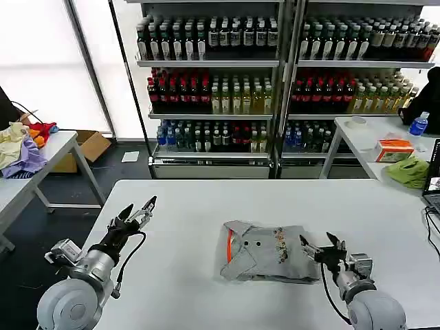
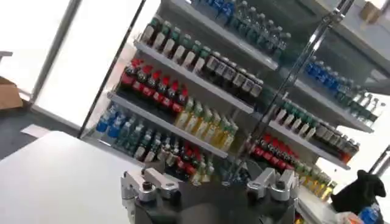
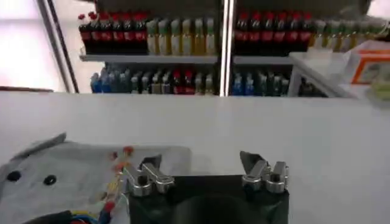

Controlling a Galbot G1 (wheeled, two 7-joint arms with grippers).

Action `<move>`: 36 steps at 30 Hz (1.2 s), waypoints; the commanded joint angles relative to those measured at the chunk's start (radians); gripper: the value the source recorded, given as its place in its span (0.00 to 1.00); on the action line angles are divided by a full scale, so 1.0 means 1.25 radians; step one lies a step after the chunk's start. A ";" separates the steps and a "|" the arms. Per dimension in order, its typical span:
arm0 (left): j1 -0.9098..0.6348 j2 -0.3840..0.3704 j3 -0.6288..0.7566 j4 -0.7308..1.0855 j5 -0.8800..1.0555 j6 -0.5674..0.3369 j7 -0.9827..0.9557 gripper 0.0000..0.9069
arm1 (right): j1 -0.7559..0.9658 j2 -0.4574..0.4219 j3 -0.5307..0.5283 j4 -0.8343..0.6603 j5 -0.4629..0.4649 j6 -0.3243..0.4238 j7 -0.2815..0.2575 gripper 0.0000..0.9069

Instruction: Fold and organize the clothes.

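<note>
A grey polo shirt (image 1: 265,252) lies folded into a compact rectangle on the white table (image 1: 206,206), orange collar lining and buttons to its left end, colourful chest print near its right. My right gripper (image 1: 320,246) hovers open just off the shirt's right edge, nothing between its fingers. From the right wrist the shirt (image 3: 67,176) lies beside the open right gripper (image 3: 201,165). My left gripper (image 1: 139,208) is raised open over the table's left part, well away from the shirt; seen from its own wrist, the left gripper (image 2: 207,182) points at the drink shelves.
Drink shelves (image 1: 275,82) stand behind the table. A side table at left holds a heap of yellow, purple and red garments (image 1: 20,148). At right, another table carries a lime-green cloth (image 1: 409,170), an orange box (image 1: 394,149) and a blue bottle (image 1: 417,125).
</note>
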 commanded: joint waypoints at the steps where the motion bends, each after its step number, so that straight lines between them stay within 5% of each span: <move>1: -0.002 -0.005 0.006 -0.003 0.020 0.001 0.000 1.00 | 0.052 0.037 -0.141 0.075 0.001 0.092 0.107 1.00; 5: 0.008 -0.016 0.008 -0.009 0.054 0.000 0.004 1.00 | 0.052 0.074 -0.264 0.019 -0.076 0.178 0.131 1.00; 11: 0.037 -0.023 -0.020 0.029 0.168 -0.010 0.061 1.00 | -0.024 0.076 -0.259 -0.099 -0.100 0.261 0.122 1.00; 15: 0.065 -0.032 -0.027 0.024 0.167 -0.015 0.072 1.00 | -0.060 0.072 -0.242 -0.120 -0.098 0.248 0.153 1.00; 21: 0.081 -0.045 -0.023 0.023 0.169 -0.023 0.074 1.00 | -0.077 0.062 -0.240 -0.127 -0.016 0.149 0.166 1.00; 30: 0.075 -0.035 -0.023 0.005 0.168 -0.021 0.071 1.00 | -0.003 0.054 -0.207 0.048 -0.020 0.234 0.155 1.00; 36: 0.062 -0.037 -0.014 0.005 0.169 -0.019 0.066 1.00 | 0.075 0.085 -0.259 -0.032 -0.067 0.235 0.164 1.00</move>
